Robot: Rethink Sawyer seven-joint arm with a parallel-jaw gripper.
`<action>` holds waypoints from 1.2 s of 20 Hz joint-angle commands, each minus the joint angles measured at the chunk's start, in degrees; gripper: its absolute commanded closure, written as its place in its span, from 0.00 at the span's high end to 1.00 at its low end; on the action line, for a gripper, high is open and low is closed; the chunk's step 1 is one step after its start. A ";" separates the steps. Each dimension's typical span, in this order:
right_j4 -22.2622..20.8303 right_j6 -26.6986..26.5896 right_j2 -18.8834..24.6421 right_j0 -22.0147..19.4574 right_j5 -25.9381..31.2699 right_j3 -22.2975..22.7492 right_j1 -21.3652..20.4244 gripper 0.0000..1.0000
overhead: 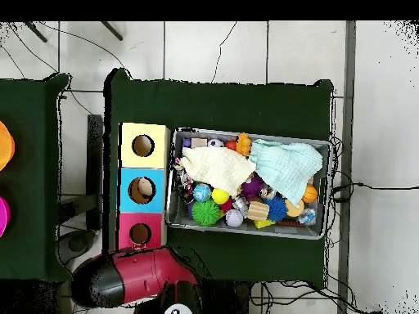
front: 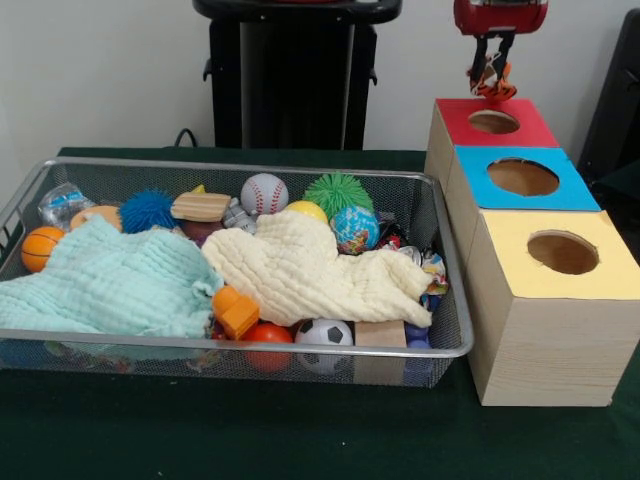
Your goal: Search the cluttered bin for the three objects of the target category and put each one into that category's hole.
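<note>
My gripper [front: 492, 78] hangs at the top right, just above the round hole of the red-topped box [front: 494, 122]. It is shut on a small orange, black and white striped toy [front: 494, 82]. The silver wire mesh bin [front: 443, 215] stands to the left of the boxes, full of clutter: a baseball [front: 264, 194], a green spiky ball [front: 338, 193], a globe ball [front: 355, 229], a soccer ball [front: 323, 335]. In the overhead view the red arm [overhead: 139, 274] covers the gripper beside the red box [overhead: 140, 234]; the bin [overhead: 250, 135] shows there too.
A blue-topped box [front: 523, 177] and a yellow-topped box [front: 563, 252] stand in line with the red one. A pale yellow cloth [front: 300, 265] and a mint cloth [front: 110, 285] cover much of the bin. The black pedestal [front: 295, 80] stands behind.
</note>
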 commanded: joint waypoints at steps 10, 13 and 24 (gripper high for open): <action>4.84 14.97 -3.71 3.34 -10.82 -2.01 10.67 0.00; 6.03 15.01 -4.20 4.52 -11.80 -2.12 11.38 0.00; 11.96 14.52 -5.11 7.53 -7.09 -1.70 7.23 0.00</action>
